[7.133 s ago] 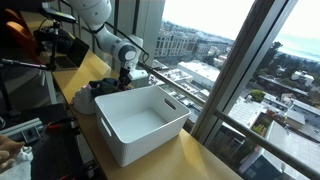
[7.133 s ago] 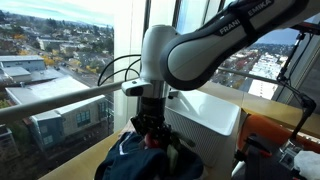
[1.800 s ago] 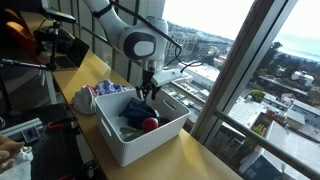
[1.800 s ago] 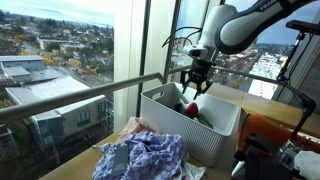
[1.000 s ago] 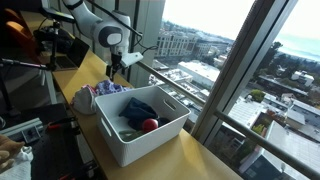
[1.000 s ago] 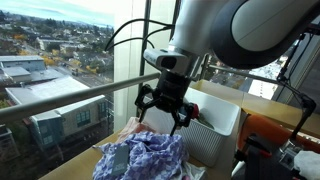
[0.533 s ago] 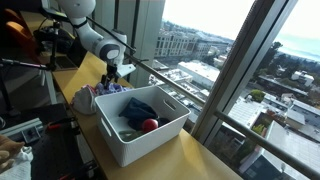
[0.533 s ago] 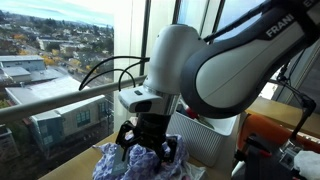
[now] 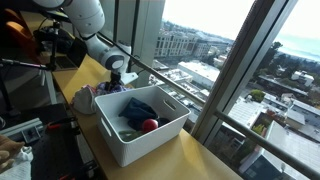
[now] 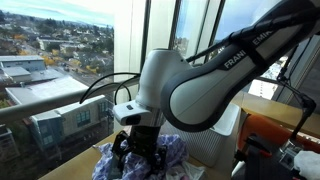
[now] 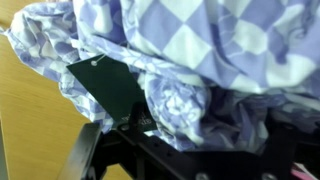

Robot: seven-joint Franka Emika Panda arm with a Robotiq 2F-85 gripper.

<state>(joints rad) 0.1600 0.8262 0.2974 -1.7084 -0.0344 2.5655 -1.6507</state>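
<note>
since a second ago the arm has been swinging away from the white bin (image 9: 172, 128) and dropping, and now the gripper (image 10: 138, 156) is sitting low on the crumpled cloth (image 10: 176, 150), which is lying on the wooden table (image 11: 28, 115) just beside the bin. its jaws are standing spread as wide as they go, straddling the folds and clamping nothing. in one exterior view the arm is covering much of the heap, so little of the pattern is showing there. in an exterior view the bin is showing a dark blue garment (image 9: 140, 108) and a red thing (image 9: 149, 125) lying inside, which the wrist view is not catching. the wrist view alone is giving the cloth close up: pale lilac-blue and white checks, soft and bunched into rolls, with a dark green tag (image 11: 110, 88) hanging on a thin string and lying against one fold. one grey finger (image 11: 84, 160) is poking in at the bottom of that view, beside the heap.
</note>
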